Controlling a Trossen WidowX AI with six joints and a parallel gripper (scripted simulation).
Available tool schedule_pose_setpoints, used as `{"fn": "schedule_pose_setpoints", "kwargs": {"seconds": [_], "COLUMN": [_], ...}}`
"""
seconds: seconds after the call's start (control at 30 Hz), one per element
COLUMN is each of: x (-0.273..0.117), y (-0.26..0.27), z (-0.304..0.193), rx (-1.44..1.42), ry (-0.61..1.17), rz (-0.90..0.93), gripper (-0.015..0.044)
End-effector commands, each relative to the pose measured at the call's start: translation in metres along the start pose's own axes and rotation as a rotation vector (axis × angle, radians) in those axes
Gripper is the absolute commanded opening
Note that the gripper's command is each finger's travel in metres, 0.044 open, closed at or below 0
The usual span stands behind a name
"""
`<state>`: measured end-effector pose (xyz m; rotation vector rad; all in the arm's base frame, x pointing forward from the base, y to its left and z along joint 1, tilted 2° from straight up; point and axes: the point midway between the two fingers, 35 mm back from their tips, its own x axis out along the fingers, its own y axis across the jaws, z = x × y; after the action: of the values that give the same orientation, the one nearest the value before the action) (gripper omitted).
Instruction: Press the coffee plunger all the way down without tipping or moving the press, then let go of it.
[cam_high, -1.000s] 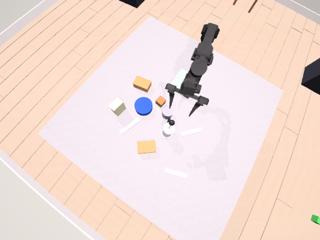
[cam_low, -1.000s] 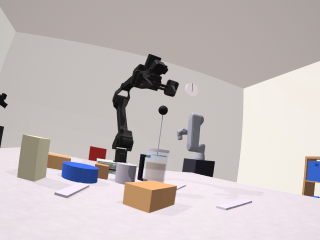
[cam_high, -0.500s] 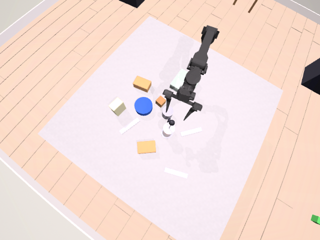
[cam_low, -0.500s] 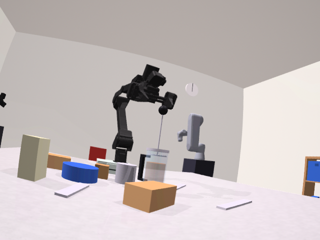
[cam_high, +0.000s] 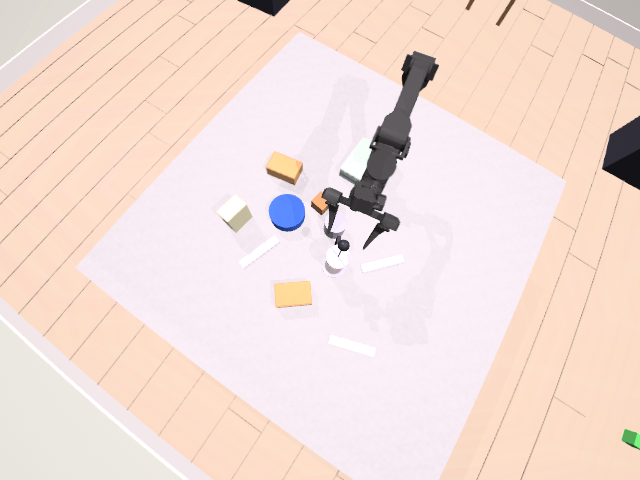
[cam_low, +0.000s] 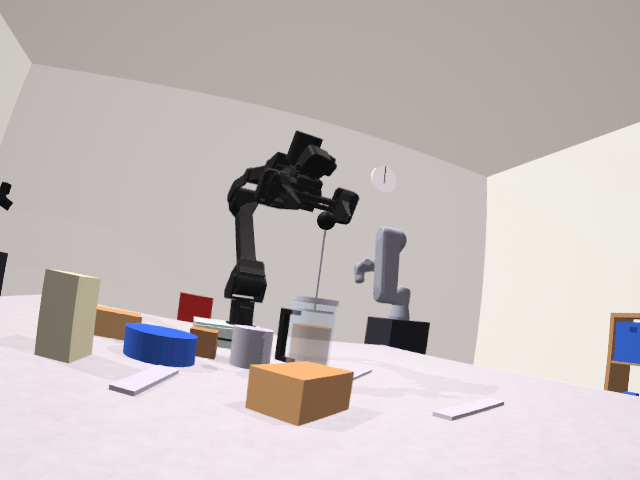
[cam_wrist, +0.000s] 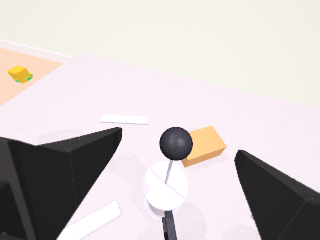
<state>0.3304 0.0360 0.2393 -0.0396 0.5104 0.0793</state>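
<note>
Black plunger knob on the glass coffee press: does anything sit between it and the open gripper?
Nothing visible does. In the wrist view the black round plunger knob sits in open space between the two spread black fingers, untouched. The gripper is open and holds nothing; the thin rod is fully raised above the glass coffee press.

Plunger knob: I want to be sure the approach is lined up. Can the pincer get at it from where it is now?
Probably yes. The pincer is open wide, and the plunger knob sits between its fingers with nothing blocking it. The rod is fully raised above the press.

Pale mat (cam_high: 465, 217) — blocks, strips, press (cam_low: 313, 330)
</note>
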Motion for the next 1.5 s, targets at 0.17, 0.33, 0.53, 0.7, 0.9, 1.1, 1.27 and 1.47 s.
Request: {"fn": "schedule_pose_setpoints", "kwargs": {"seconds": [0.17,0.33,0.53,0.7,0.9,1.1,1.27,1.47], "x": [0.016,0.019,0.019,0.019,0.019,0.02,0.025,0.031], "y": [0.0,0.0,0.0,0.0,0.0,0.0,0.0,0.0], "z": [-0.003,-0.003,-0.003,-0.003,-0.003,-0.004,-0.01,-0.017], "rx": [-0.007,-0.007,-0.007,-0.007,-0.007,-0.007,-0.007,-0.007], "ry": [0.005,0.005,0.005,0.005,0.005,0.005,0.005,0.004], "rz": [0.002,0.002,0.002,0.002,0.002,0.002,0.002,0.002], "gripper": [0.044,0.0387,0.023,0.0119,0.0119,0.0119,0.0119,0.0119]}}
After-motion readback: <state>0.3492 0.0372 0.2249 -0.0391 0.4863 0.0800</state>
